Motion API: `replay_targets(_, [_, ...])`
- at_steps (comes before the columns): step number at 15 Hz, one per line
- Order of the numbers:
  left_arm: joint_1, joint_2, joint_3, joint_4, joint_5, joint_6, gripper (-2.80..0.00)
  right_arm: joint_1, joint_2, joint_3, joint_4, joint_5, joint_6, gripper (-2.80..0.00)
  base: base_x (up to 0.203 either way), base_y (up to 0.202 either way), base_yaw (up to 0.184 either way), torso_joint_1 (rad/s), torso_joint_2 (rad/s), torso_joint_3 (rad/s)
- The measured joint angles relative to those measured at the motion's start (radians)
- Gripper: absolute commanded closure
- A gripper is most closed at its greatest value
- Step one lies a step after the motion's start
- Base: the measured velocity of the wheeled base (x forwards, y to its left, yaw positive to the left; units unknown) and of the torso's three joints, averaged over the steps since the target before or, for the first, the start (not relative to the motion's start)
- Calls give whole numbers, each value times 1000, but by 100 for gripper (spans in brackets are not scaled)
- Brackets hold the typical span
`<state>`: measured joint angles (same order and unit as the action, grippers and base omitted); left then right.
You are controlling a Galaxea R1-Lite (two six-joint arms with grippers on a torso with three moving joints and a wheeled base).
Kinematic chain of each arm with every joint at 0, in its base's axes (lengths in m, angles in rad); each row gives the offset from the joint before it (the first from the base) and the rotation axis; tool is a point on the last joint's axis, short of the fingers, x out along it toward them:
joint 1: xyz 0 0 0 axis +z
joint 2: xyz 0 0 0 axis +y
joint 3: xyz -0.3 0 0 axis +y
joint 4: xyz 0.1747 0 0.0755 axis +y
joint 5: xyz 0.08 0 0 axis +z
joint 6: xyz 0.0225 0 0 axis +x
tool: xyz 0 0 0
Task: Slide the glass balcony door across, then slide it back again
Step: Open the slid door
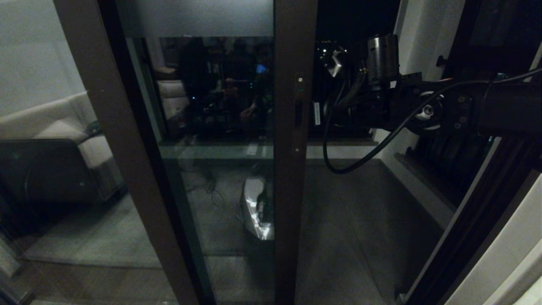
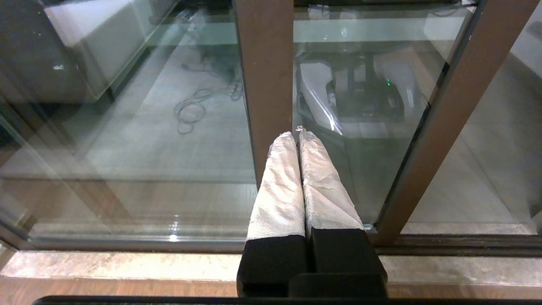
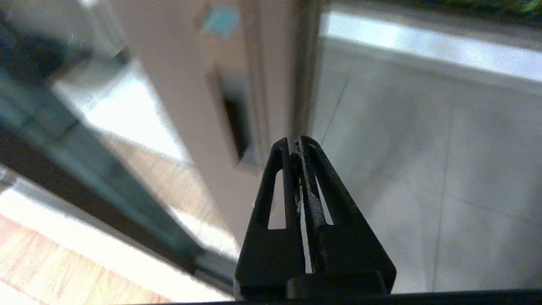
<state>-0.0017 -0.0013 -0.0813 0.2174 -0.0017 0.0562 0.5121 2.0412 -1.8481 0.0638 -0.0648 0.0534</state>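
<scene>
From the head camera, the glass balcony door stands partly open: its upright edge post, with the narrow handle slot cut into it, runs top to bottom through the middle of the view, and an open gap onto the balcony floor lies to the right of it. The right arm reaches in from the right at handle height. Its gripper is hard to pick out against the dark here, but it appears to end just short of the post, with the slot directly ahead of it. The left arm does not show in this view.

From the left wrist camera, the left gripper has its two padded fingers pressed together with nothing between them. It points nearly level at a brown frame post, well above the door track, well below the handle and seemingly idle.

From the right wrist camera, the right gripper is closed, fingers tip to tip and holding nothing. The dark handle slot sits just ahead of the tips and a little to one side, its long axis running along the post. Beyond the post's edge is bare floor.

The right arm is plainly the nearer one. I judge the next move to be nudging the closed tips into the slot, then pushing sideways, across the slot's length. The open gap leaves room to slide the door shut. The risk is the tips slipping off the shallow recess.
</scene>
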Motion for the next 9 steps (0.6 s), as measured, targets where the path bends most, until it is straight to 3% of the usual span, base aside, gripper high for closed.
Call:
replay_targets(6, [0,0,0,0,0,0,0,-45,-251,319,4,-2,7,0,0,0,0,0,0,0])
replay_targets(9, [0,0,0,0,0,1,0,-56,-504,530,43,-61,7,0,0,0,0,0,0,0])
